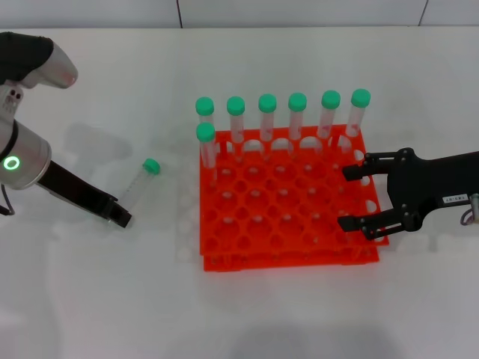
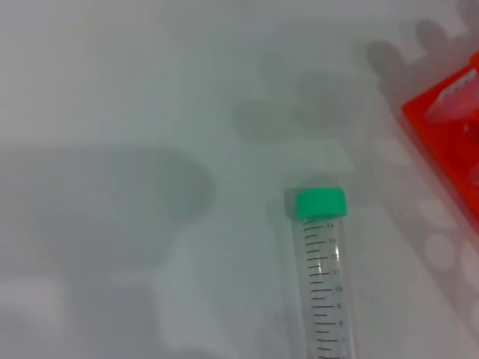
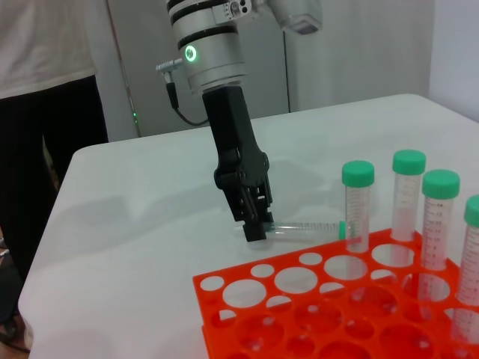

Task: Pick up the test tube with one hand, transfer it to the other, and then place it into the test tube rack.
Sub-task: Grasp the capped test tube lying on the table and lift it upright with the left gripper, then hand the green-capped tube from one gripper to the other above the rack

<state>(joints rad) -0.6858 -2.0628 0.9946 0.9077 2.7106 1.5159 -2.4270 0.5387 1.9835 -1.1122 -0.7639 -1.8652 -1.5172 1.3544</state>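
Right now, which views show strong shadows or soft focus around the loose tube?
Head view: the test tube lies on the table among faint shadows. Left wrist view: a broad grey shadow beside the tube, rack corner blurred. Right wrist view: left gripper at the tube's end, fairly crisp.

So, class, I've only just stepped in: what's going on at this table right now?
The left gripper is down at the tail end of the test tube, which lies flat on the white table beside the test tube rack; nothing is lifted yet. Whether its fingers have closed on the tube can't be told. The right gripper waits open over the rack's other side. Seven green-capped tubes stand upright in the rack's far holes.
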